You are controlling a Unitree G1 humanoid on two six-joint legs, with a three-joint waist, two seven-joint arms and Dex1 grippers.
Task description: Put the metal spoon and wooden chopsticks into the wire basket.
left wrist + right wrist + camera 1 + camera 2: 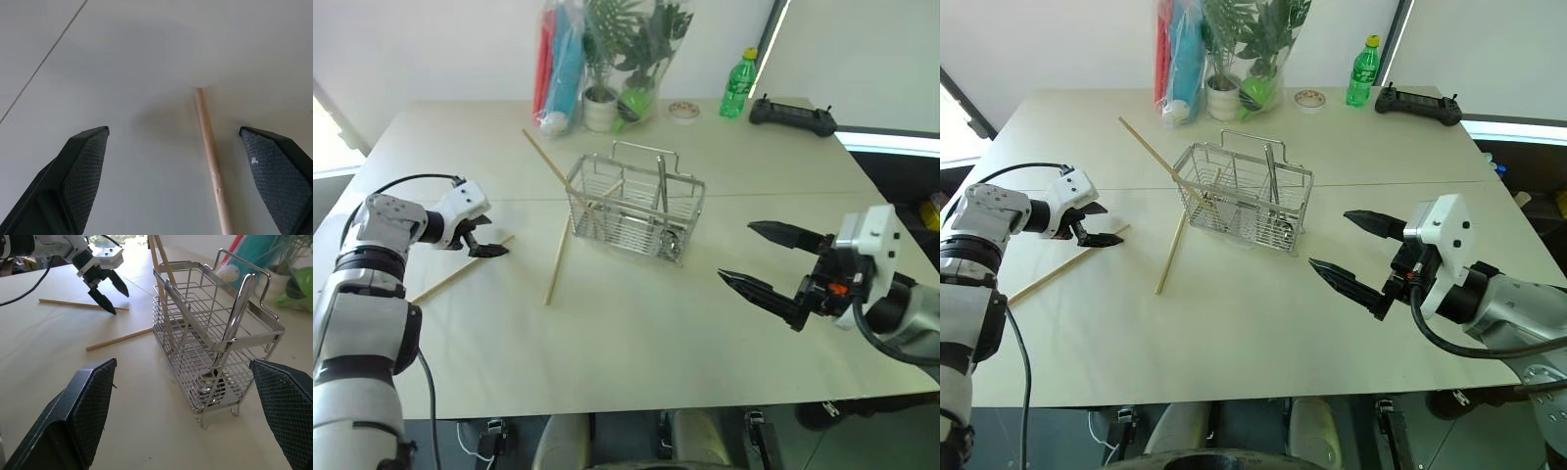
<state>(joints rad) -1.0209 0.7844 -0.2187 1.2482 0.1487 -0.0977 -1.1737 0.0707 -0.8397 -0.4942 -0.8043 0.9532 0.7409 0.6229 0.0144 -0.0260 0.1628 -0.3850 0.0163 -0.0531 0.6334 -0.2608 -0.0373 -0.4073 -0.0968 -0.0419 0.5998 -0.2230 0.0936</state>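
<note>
The wire basket (607, 186) stands mid-table. The metal spoon (238, 308) stands inside it, bowl down, handle leaning on the rim. One of the wooden chopsticks (548, 159) leans out of the basket toward the far left. A second chopstick (557, 262) lies on the table at the basket's left end. A third chopstick (211, 149) lies farther left, and my left gripper (494, 238) hovers open just above its far end, the stick between the fingers (85, 166) and untouched. My right gripper (734, 252) is open and empty, held level to the right of the basket.
At the table's far edge stand a potted plant (600, 103), colourful wrapped packages (558, 69), a tape roll (683, 111), a green bottle (737, 85) and a black controller (791, 117). The table's front edge (636, 401) runs close to me.
</note>
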